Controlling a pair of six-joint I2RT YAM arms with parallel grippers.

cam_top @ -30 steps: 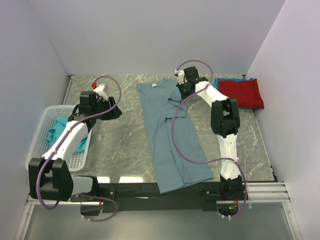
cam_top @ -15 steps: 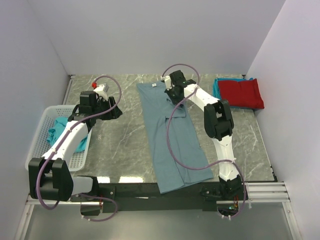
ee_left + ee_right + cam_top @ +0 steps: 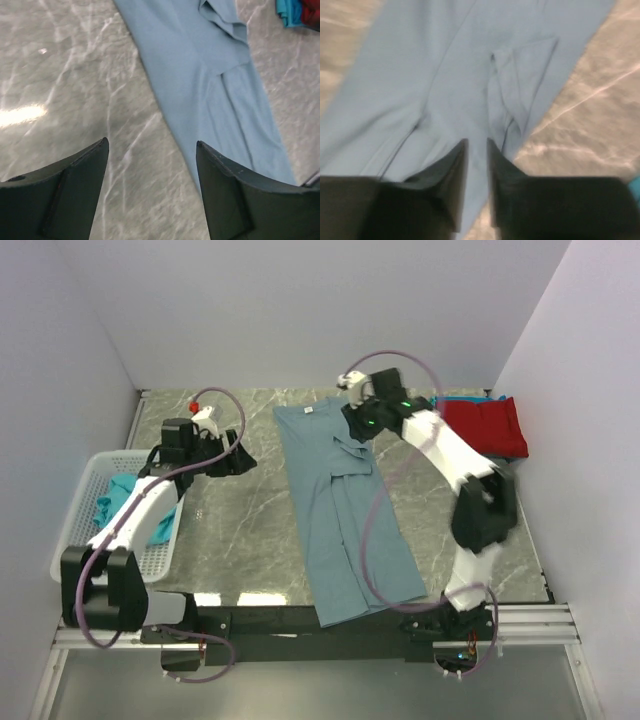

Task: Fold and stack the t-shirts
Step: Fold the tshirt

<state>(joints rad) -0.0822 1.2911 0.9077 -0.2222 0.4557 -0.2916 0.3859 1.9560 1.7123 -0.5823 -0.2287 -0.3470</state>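
Observation:
The blue-grey t-shirt (image 3: 340, 520) lies lengthwise down the middle of the table, with its sides folded in and its collar at the far end. My right gripper (image 3: 358, 425) hovers over its upper right part, by the folded-in sleeve (image 3: 525, 75). In the right wrist view the gripper (image 3: 477, 142) is open only a narrow gap, with nothing between the fingers and the shirt (image 3: 445, 65) below. My left gripper (image 3: 243, 462) is wide open and empty above bare table, left of the shirt (image 3: 200, 65). A folded red t-shirt (image 3: 485, 425) lies on a teal one (image 3: 436, 405) at the far right.
A white basket (image 3: 70, 520) at the left edge holds a crumpled teal t-shirt (image 3: 120, 495). The marble table has walls on three sides. The red and teal stack also shows at the top right of the left wrist view (image 3: 300, 10).
My right arm swung left over the shirt's sleeve, then back right and up, with its elbow now further right. My left gripper shifted slightly right towards the shirt.

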